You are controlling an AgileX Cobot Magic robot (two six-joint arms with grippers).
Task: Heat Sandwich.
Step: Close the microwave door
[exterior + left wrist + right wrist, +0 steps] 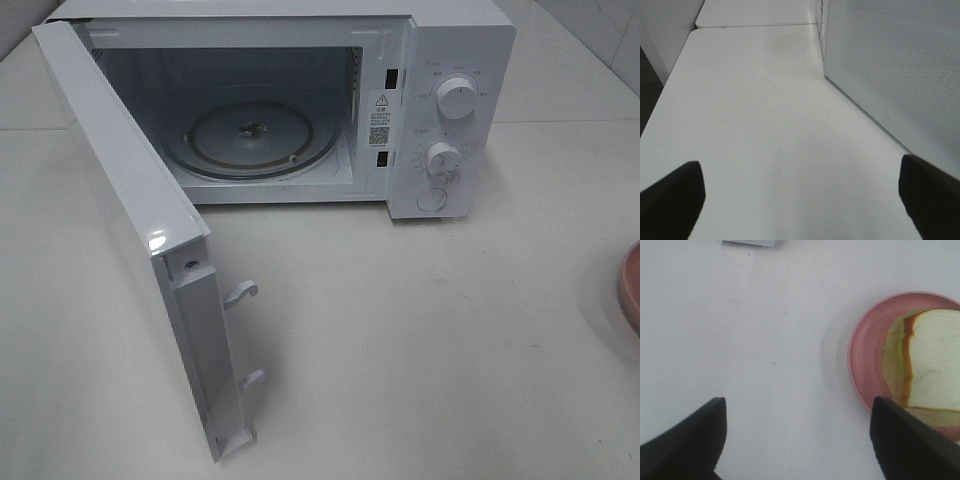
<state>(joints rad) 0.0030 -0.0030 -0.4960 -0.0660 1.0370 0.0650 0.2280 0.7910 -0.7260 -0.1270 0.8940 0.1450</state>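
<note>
The sandwich (935, 360), white bread with tan crust and green lettuce, lies on a round pink plate (865, 355) in the right wrist view. In the exterior high view only the plate's edge (630, 285) shows at the right border; the sandwich is out of that view. My right gripper (797, 440) is open and empty above the table, its far finger beside the plate's rim. My left gripper (800, 197) is open and empty over bare table beside the microwave's open door (890, 65). The white microwave (440, 100) stands open with its glass turntable (250, 135) bare.
The microwave door (140, 230) swings out toward the front left, with latch hooks on its edge. Two knobs (455, 97) and a button sit on the right panel. White table (420, 340) spreads between door and plate.
</note>
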